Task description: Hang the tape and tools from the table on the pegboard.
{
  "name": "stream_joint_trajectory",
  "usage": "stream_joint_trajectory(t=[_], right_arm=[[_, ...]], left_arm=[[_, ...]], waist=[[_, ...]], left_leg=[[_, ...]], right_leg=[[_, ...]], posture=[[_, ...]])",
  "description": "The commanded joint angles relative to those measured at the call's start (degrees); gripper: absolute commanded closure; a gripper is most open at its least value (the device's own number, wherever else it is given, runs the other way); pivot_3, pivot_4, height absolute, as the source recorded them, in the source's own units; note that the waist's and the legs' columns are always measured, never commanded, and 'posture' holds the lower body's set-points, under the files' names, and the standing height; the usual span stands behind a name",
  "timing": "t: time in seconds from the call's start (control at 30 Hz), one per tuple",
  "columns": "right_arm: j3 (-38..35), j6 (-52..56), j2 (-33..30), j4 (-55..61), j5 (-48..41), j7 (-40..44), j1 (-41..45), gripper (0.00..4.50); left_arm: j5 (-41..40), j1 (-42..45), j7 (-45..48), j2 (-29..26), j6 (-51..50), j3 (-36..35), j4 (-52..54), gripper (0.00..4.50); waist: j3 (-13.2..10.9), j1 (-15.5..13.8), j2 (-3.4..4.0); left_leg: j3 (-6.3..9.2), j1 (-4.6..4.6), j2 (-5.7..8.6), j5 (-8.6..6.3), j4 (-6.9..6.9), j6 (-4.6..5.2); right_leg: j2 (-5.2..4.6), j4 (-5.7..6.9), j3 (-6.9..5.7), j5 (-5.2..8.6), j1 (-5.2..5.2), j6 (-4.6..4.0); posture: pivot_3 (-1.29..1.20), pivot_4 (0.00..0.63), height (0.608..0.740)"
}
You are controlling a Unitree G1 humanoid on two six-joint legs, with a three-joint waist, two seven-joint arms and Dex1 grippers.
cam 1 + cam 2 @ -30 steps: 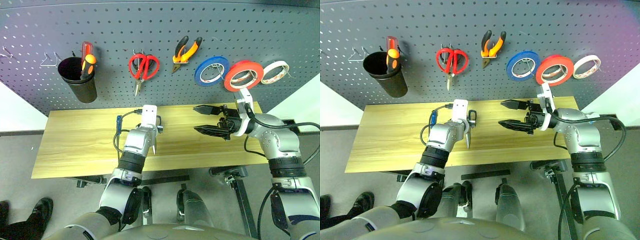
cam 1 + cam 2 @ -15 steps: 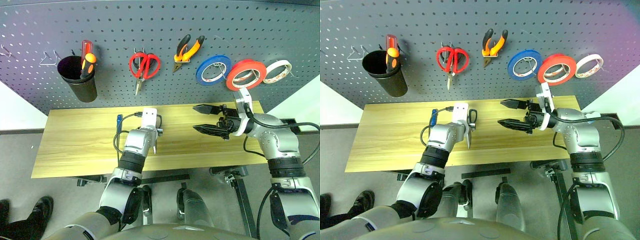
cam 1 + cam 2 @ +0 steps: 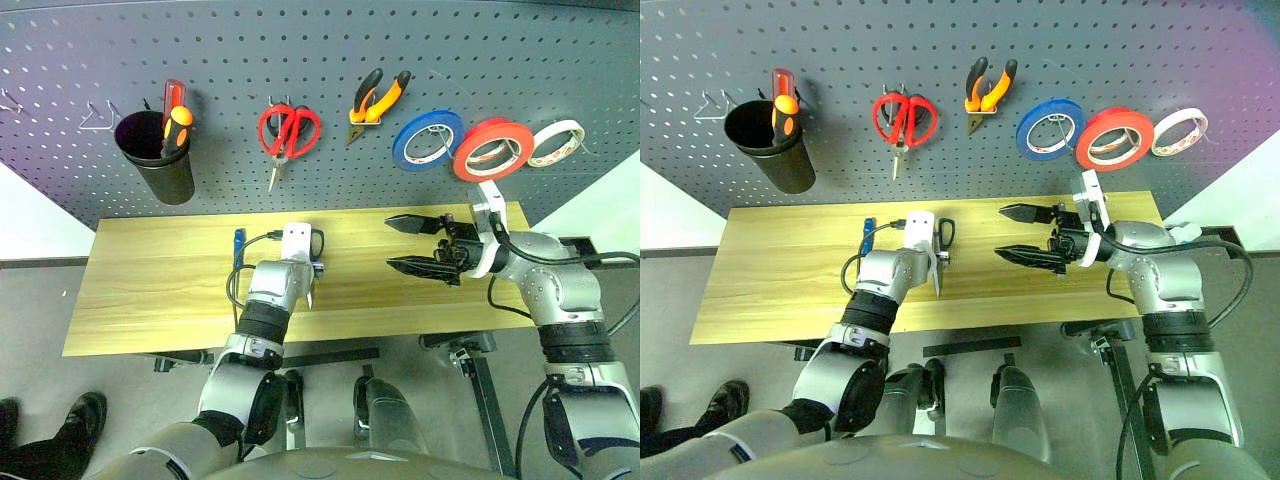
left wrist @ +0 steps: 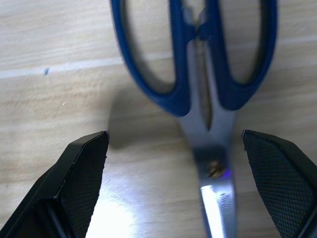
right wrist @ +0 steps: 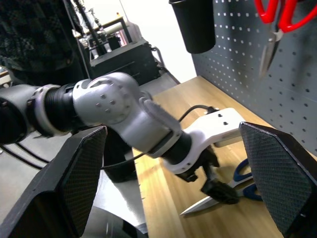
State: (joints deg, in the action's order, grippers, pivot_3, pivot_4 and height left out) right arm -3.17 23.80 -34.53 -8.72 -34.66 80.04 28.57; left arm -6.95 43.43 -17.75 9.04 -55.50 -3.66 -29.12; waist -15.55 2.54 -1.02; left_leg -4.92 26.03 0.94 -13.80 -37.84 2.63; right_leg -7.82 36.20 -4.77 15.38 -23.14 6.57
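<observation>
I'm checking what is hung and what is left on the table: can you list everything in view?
pegboard: one, dark grey, behind the table
cup: one, black, hung far left on the pegboard
screwdrivers: two, red and orange handles, standing in the cup
red scissors: one, hung right of the cup
pliers: one, orange and black, hung right of the red scissors
tape rolls: blue, red, whitish, hung in a row, far right
table: one, light wood
blue scissors: one, flat on the table under the left gripper
blue screwdriver: one, on the table beside them
left gripper: open, straddling the blue scissors
right gripper: open, empty, over the table
</observation>
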Motion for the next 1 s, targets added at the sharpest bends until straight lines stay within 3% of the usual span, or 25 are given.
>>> stream_joint_trajectory(t=[0.03, 0.83, 1.0], right_arm=[[-1.9, 0.26, -1.15, 2.76, -1.55, 0.3, -0.56, 0.02], [-1.56, -1.73, -4.46, 3.41, -0.51, 2.51, -1.59, 0.02], [-1.65, -1.45, -4.38, 3.68, -0.7, 2.18, -1.58, 0.0]], left_arm=[[-1.22, 2.35, -0.21, 5.4, 0.87, -0.76, -0.71, 0.0], [-4.51, 2.54, -0.72, 6.8, 0.29, -0.87, -3.5, 0.0], [-4.87, 3.05, -0.47, 6.95, 0.12, -0.47, -4.69, 1.41]], waist=[[0.0, 0.01, 0.0], [-0.2, 0.02, 0.07], [-0.21, -0.01, 0.08]], left_leg=[[0.0, 0.0, 0.0, 0.0, 0.0, 0.0], [-0.01, 0.0, 0.0, -0.01, 0.0, 0.02], [-0.01, 0.0, 0.0, -0.01, -0.01, 0.02]], right_leg=[[0.0, 0.0, 0.0, 0.0, 0.0, 0.0], [-0.03, -0.02, 0.0, -0.01, 0.0, 0.01], [-0.05, -0.02, 0.0, -0.01, 0.01, 0.01]], posture=[[-0.24, 0.285, 0.74], [-0.25, 0.299, 0.74], [-0.26, 0.3, 0.74]])
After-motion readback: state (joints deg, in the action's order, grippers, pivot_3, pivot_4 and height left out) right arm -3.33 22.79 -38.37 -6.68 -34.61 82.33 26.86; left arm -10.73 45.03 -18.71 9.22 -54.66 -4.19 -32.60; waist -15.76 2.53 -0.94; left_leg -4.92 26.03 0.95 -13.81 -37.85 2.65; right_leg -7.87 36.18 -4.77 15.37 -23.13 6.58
